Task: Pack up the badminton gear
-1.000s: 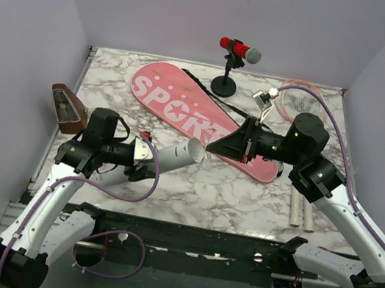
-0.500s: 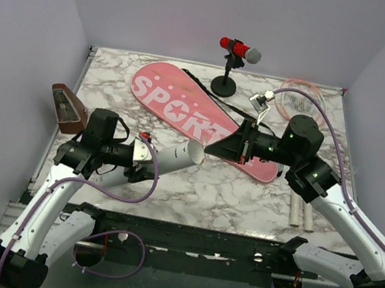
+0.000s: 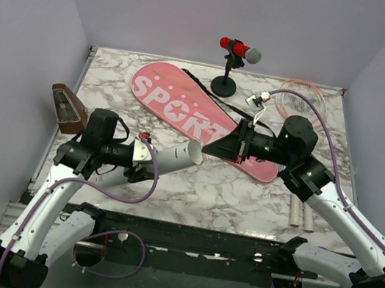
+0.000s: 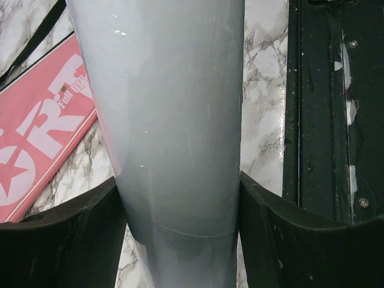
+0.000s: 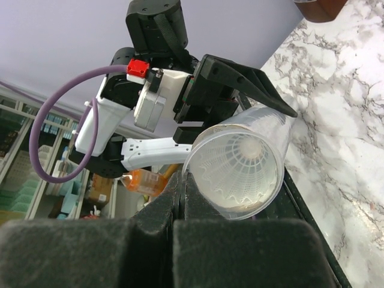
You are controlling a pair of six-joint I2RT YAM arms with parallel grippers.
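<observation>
My left gripper (image 3: 147,157) is shut on the long white tube (image 3: 176,154) and holds it off the table, its open mouth pointing right. In the left wrist view the tube (image 4: 174,120) fills the space between both fingers. My right gripper (image 3: 208,149) is shut, with its tips at the tube's mouth. In the right wrist view its tips (image 5: 182,180) touch the rim of the mouth (image 5: 264,198), and a white shuttlecock (image 5: 246,156) sits inside. The pink "SPORT" bag (image 3: 178,100) lies flat behind. The racket heads (image 3: 301,96) lie at the back right, and their white handles (image 3: 300,211) lie at the near right.
A red microphone on a black stand (image 3: 230,65) stands behind the bag. A brown wedge-shaped box (image 3: 68,109) sits at the table's left edge. The bag's black strap (image 3: 215,99) trails toward the right arm. A black rail (image 4: 324,120) runs along the near edge.
My right gripper has edged down, still shut at the tube's mouth. The left arm and the tube have stayed still.
</observation>
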